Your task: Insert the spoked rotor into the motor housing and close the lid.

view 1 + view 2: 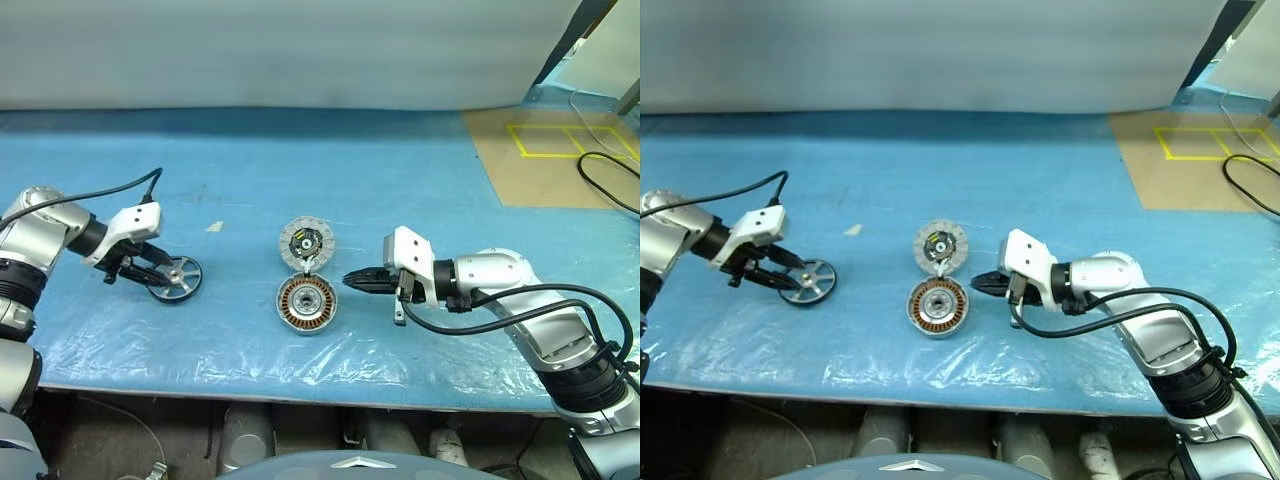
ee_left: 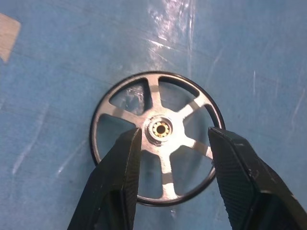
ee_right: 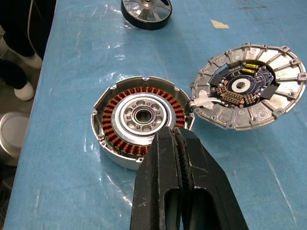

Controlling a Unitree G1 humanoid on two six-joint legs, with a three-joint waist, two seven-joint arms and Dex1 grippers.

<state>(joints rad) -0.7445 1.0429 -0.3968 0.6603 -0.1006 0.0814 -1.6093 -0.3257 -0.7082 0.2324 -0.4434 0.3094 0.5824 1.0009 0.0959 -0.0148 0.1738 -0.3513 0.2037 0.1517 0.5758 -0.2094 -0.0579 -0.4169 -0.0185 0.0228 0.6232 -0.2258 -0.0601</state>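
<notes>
**Left pincer straddling rotor; housing lying open**

The spoked rotor (image 1: 176, 277) is lying flat on the blue-covered table (image 1: 400, 180), well to the left of the motor housing (image 1: 306, 303). The left pincer (image 2: 172, 143) is hanging over it with fingers (image 2: 120, 172) spread, one tip over a spoke gap beside the hub, the other over the rim's inner edge; whether they are touching the rotor I cannot tell. The housing is sitting open, copper windings showing around its metal centre. The lid (image 1: 305, 243) is lying flat just behind it, joined at the rim, ribbed inner face up. The right pincer (image 3: 178, 143) is pressed together, gripping nothing, its tip just beside the housing's rim.
</notes>
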